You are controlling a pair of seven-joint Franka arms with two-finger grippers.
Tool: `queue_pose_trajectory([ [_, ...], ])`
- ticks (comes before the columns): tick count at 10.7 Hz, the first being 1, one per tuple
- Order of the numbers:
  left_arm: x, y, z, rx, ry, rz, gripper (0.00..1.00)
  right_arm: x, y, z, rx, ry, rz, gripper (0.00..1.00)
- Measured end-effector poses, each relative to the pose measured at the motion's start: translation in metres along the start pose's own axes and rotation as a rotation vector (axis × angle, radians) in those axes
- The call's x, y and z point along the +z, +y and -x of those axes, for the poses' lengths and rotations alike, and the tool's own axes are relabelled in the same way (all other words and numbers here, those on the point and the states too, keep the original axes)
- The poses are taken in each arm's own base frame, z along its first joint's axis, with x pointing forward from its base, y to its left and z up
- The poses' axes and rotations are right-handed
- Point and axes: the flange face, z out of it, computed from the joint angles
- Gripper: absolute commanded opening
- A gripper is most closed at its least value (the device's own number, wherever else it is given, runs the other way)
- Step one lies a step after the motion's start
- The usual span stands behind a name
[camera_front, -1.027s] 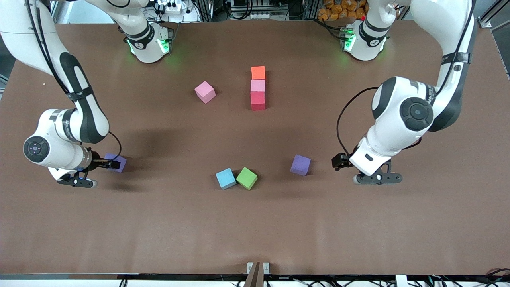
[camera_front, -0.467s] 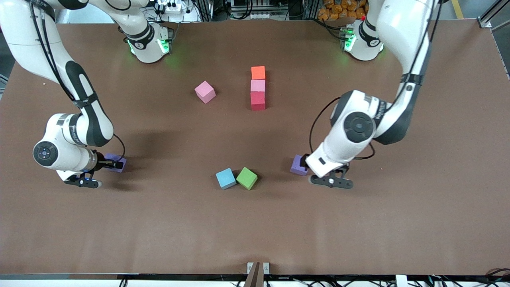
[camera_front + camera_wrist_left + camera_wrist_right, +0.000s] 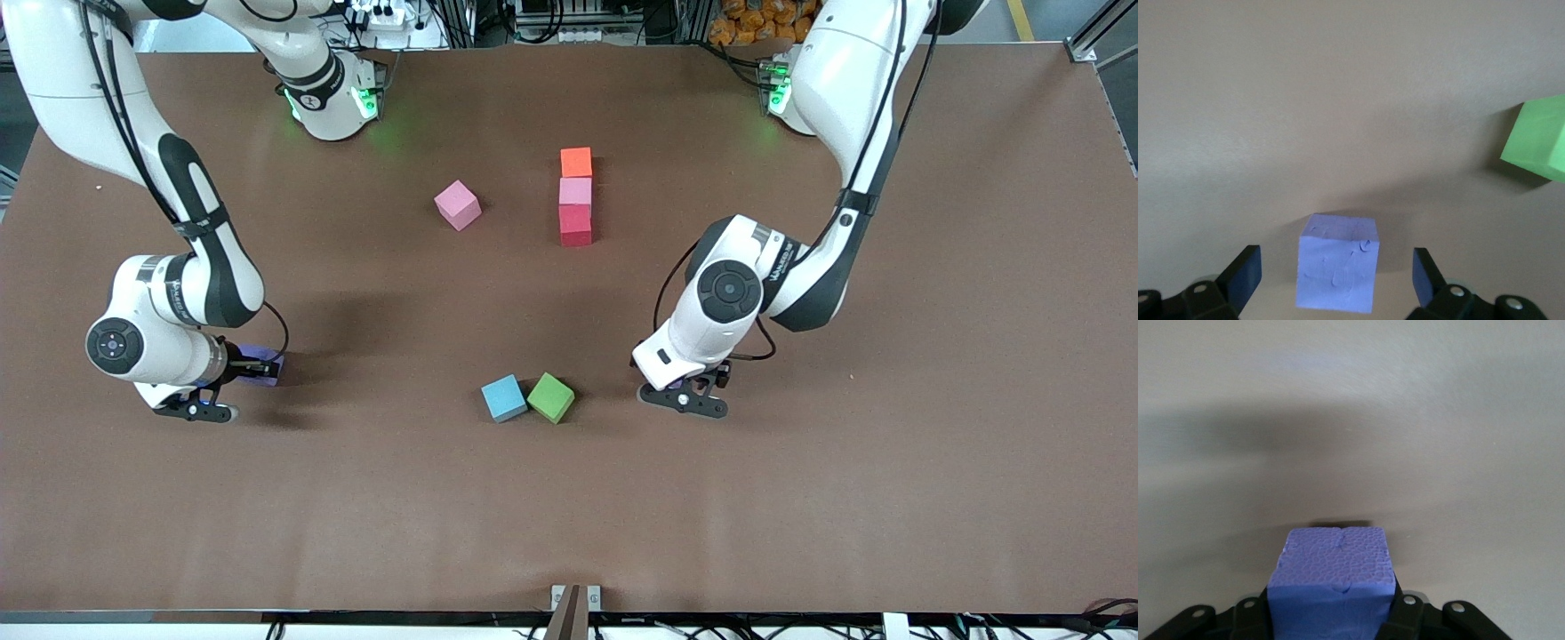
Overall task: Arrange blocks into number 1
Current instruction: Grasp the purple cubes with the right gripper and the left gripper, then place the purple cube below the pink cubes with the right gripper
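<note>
At the right arm's end of the table, my right gripper [image 3: 253,369] is shut on a purple block [image 3: 1333,577] that fills the space between its fingers. My left gripper [image 3: 685,388] is open and well above a second purple block [image 3: 1338,263], which lies on the table below the gap between its fingers [image 3: 1245,273]. In the front view the left hand covers that block. An orange block [image 3: 576,162], a pink block [image 3: 575,190] and a red block [image 3: 575,224] form a straight column mid-table. A loose pink block [image 3: 458,204] lies beside the column.
A blue block [image 3: 504,397] and a green block [image 3: 551,397] touch each other, nearer to the front camera than the column and close to the left gripper. The green block [image 3: 1538,137] also shows in the left wrist view.
The right gripper has shut on its purple block. The left arm has swung toward the table's middle and come down over the other purple block, still open.
</note>
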Motion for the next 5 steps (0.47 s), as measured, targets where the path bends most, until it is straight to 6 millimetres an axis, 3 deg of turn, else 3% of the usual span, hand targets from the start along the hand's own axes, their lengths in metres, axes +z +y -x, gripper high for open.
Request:
queue_pose_trajectory([
  [3, 0.025, 0.003, 0.003, 0.001, -0.015, 0.001, 1.0, -0.066, -0.062, 0.013, -0.046, 0.05, 0.005, 0.45],
  [5, 0.036, 0.001, 0.006, -0.006, -0.034, 0.0, 1.0, -0.097, -0.131, 0.035, -0.079, 0.065, -0.052, 0.45],
])
